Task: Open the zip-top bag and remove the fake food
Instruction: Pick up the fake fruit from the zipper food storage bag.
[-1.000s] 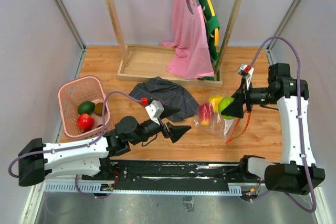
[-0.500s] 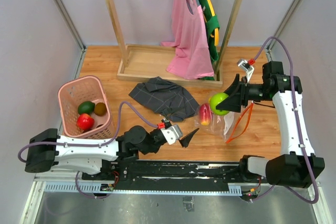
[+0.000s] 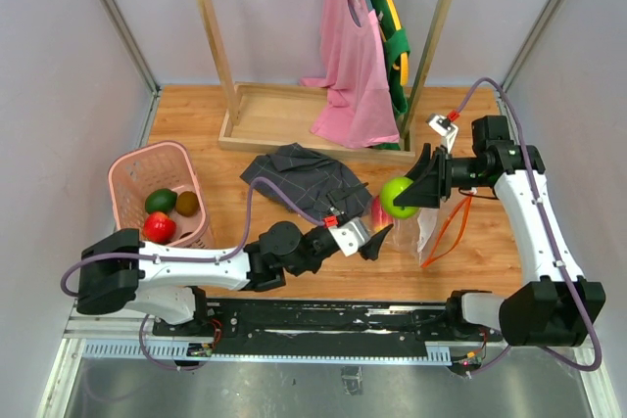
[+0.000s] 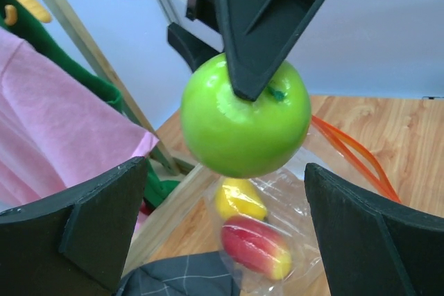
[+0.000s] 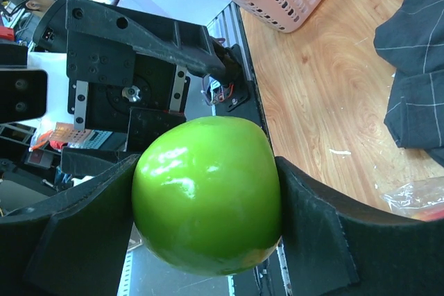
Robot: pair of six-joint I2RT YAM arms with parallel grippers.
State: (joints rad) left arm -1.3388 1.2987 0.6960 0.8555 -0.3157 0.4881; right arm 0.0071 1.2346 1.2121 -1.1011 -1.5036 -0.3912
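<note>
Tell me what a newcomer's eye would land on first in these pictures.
The glossy lime green fruit stands out most, pinched in the right end effector in mid-air over the zip-top bag on the right. The left end effector gapes open beside it, pointed at the fruit. At far left, the pink basket holds three more fruits.
</note>
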